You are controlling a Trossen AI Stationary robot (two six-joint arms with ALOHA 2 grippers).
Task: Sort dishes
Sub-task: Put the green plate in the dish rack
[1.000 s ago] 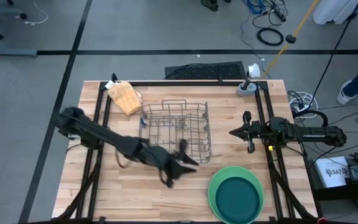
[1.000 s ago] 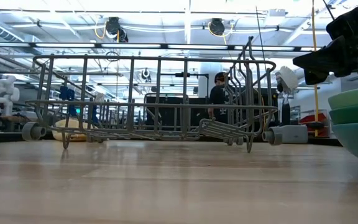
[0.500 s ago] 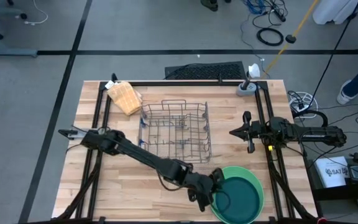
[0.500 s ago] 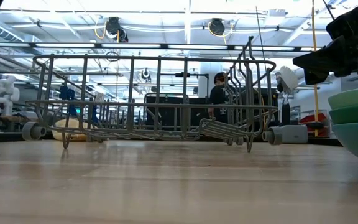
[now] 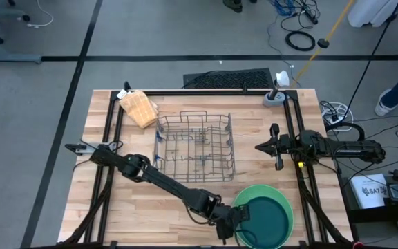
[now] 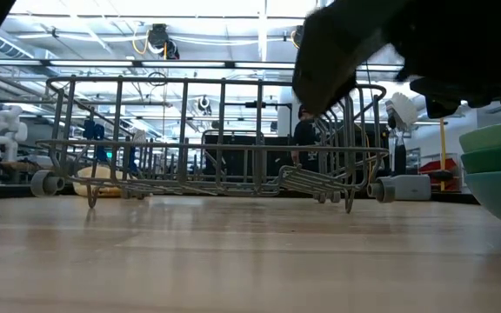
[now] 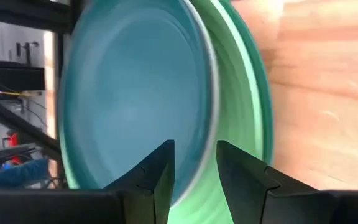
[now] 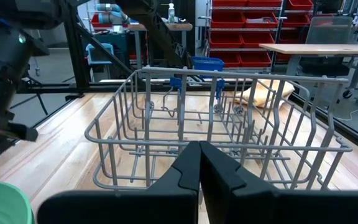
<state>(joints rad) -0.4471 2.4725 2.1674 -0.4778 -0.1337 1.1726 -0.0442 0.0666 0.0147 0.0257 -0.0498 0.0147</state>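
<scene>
A large light green plate (image 5: pixel 282 198) lies at the table's near right, with a smaller dark teal plate (image 5: pixel 271 220) nested in it. In the low view the stack's edges (image 6: pixel 498 165) show at the right. My left gripper (image 5: pixel 232 223) is open at the stack's left rim. In the left wrist view its fingers (image 7: pixel 194 165) stand on either side of the teal plate's (image 7: pixel 135 99) rim, with the light green plate (image 7: pixel 247 93) outside it; no touch shows. My right gripper (image 5: pixel 259 146) waits shut to the right of the wire rack (image 5: pixel 195 146).
The empty wire rack (image 6: pixel 216 139) stands mid-table, between the two arms. A tan cloth (image 5: pixel 140 107) lies at the far left corner and a grey fixture (image 5: pixel 275 97) at the far right. Bare wood stretches along the near left. A person's leg shows beyond the right edge.
My left arm has reached from the rack's near right corner toward the table's near right, down to the plates' left rim. It now fills the upper right of the low view. The plates and the right arm have stayed put.
</scene>
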